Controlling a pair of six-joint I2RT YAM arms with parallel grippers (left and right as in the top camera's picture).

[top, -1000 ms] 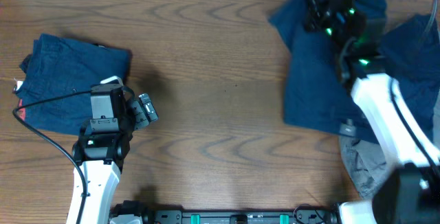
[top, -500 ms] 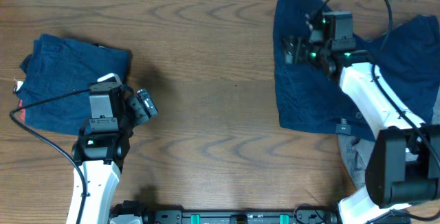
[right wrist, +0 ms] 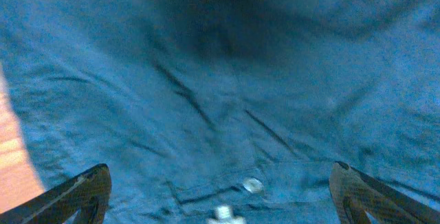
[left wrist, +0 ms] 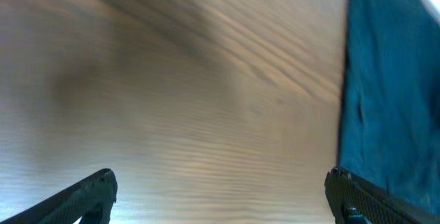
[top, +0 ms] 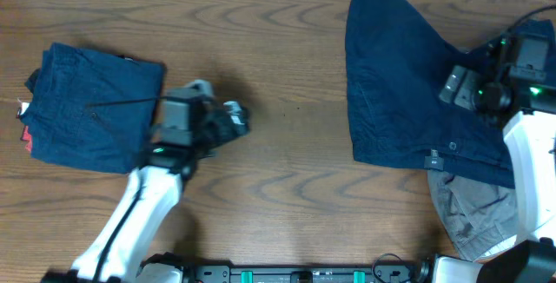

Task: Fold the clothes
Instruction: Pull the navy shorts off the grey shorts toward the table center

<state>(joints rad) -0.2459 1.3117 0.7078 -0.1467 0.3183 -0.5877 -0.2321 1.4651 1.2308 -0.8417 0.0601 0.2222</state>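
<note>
Navy garment lies spread on the far right of the wooden bench, overlapping a grey garment at its near edge. The right gripper hovers over it, jaws apart. A folded blue garment sits at the left; just right of it, the left gripper hangs over the wood, jaws apart.

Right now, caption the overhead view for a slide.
Left gripper over the table near the folded navy garment; right gripper above the spread navy garment.
</note>
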